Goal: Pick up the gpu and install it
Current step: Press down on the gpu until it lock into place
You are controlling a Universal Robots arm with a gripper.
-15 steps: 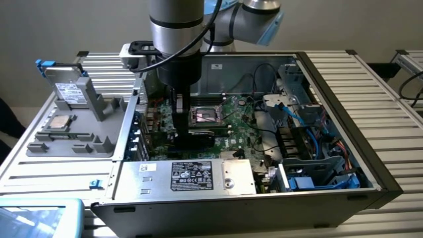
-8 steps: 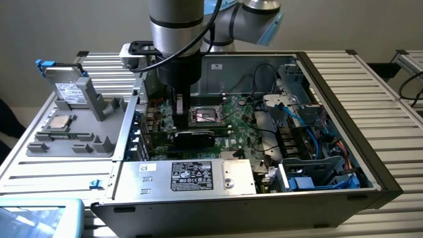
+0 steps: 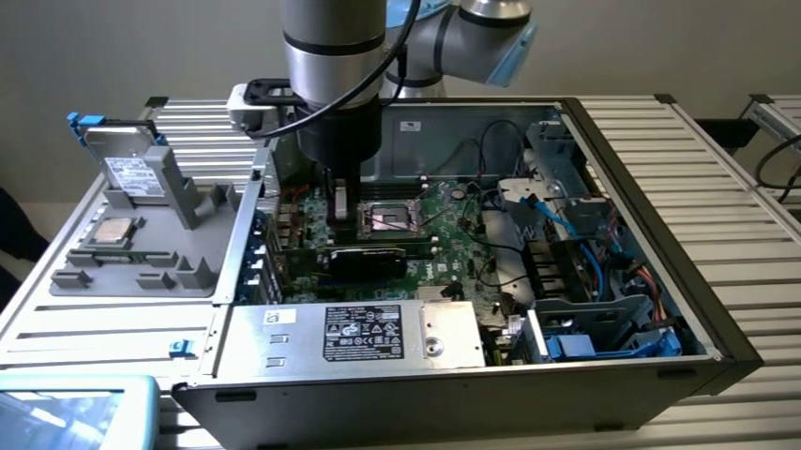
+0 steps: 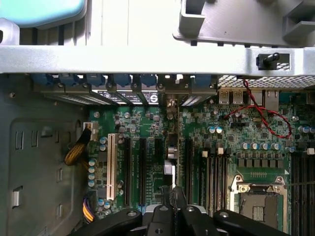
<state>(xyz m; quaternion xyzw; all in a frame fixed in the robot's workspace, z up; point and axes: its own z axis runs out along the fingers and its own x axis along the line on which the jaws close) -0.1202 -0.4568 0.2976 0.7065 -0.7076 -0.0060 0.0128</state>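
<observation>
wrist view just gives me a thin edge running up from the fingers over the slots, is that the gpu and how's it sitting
Observer: Looks like it. In the exterior view the gpu stands on its long edge on the motherboard, with its black face toward the camera. It is directly under the shut gripper. I can't tell whether the gripper clamps the card.
Operator: anything left off to the side
Observer: A silver hard drive stands upright in the grey tray. That's on the exterior view's left, outside the computer case.
</observation>
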